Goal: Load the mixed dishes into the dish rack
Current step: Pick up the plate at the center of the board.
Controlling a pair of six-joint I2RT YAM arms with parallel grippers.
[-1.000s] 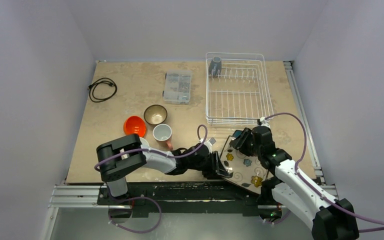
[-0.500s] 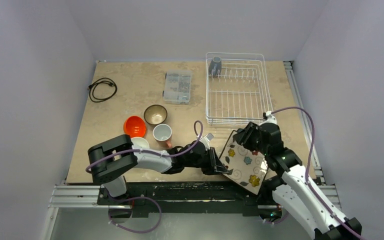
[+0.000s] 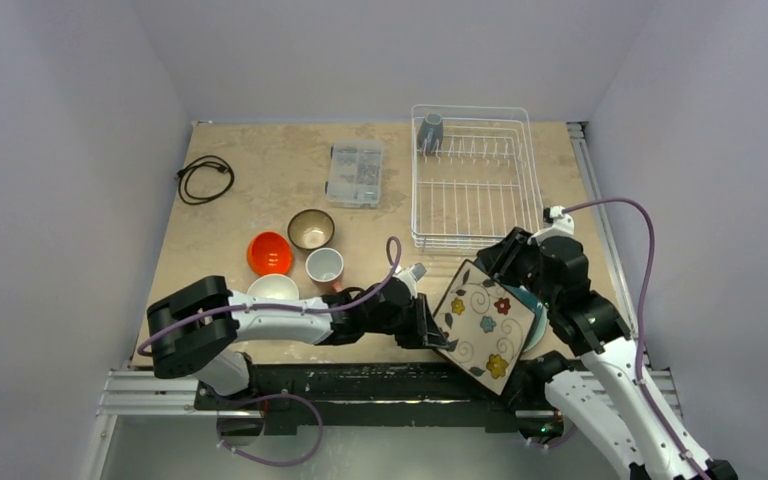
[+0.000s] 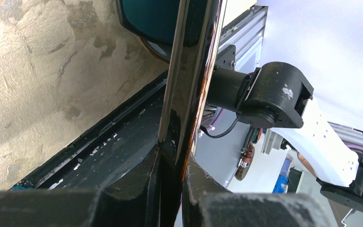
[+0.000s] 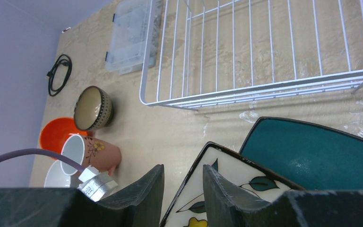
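Counter (image 3: 250, 150): beige, marbled top, with plain pale lavender walls on three sides and a black metal rail along the near edge.

Far left we note a coiled black cable (image 3: 206, 178). A clear compartment box (image 3: 356, 173) sits at far centre, just left of the dish rack (image 3: 465, 243). Left of centre is a tight cluster: brown bowl (image 3: 311, 229), orange bowl (image 3: 270, 253), white bowl (image 3: 273, 289) and salmon-pink mug (image 3: 325, 266). The left arm stretches rightward just near of them.

The rack stands at far right. We see one grey-blue mug (image 3: 430, 129) in its far left corner.

The floral plate (image 3: 485, 325) is at near right, just near of the rack. It is raised on a tilt and overlaps the dark teal plate (image 5: 312, 151) lying under it.

The left gripper (image 4: 175, 158) has its fingers clamped on the floral plate's left edge, which the left wrist view shows edge-on. The right gripper (image 5: 182, 172) has its fingers apart over the plate's far corner, gripping nothing that we can see.
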